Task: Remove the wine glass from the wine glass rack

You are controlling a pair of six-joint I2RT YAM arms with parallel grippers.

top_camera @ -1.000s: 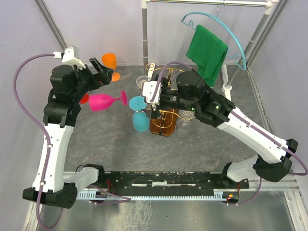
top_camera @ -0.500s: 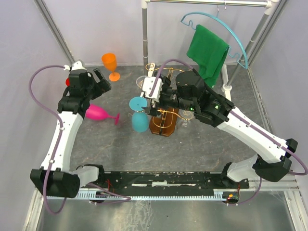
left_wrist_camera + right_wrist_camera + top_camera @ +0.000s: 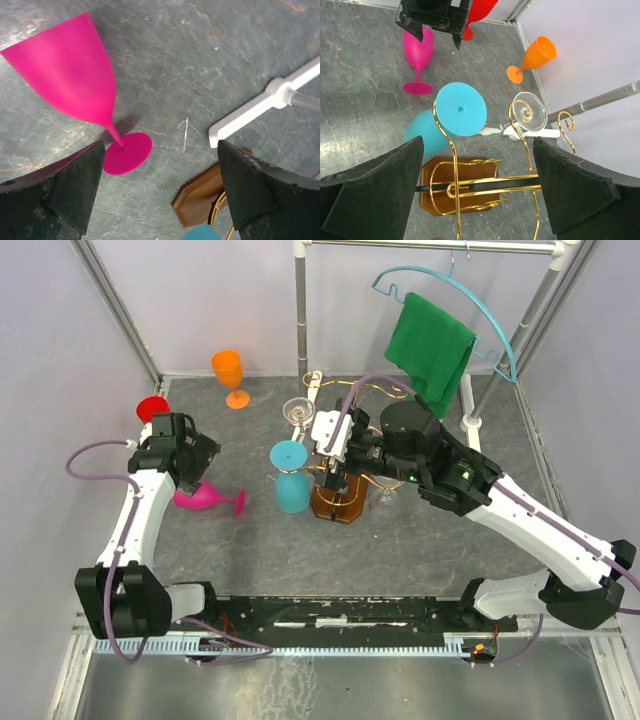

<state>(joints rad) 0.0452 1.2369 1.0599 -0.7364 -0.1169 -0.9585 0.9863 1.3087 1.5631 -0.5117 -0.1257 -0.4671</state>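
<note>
The wine glass rack (image 3: 338, 502) has a brown wooden base (image 3: 457, 186) and gold wire arms. A teal wine glass (image 3: 290, 490) hangs upside down from one arm, its round foot (image 3: 461, 109) on top. A clear glass (image 3: 529, 111) hangs from the arm beside it. My right gripper (image 3: 478, 142) hovers open above the rack (image 3: 322, 462), its fingers either side of the wire arms and touching no glass. My left gripper (image 3: 160, 150) is open and empty over a pink glass (image 3: 70, 75), which seems to lie on its side on the table (image 3: 200, 498).
An orange glass (image 3: 229, 370) stands at the back left and a red one (image 3: 152, 408) by the left wall. A grey clothes rail with a green towel (image 3: 430, 340) on a teal hanger crosses the back. Its white foot (image 3: 255, 107) lies near the rack.
The left arm has drawn back toward its base and come lower. The pink glass has shifted nearer. The right gripper stays over the rack.
</note>
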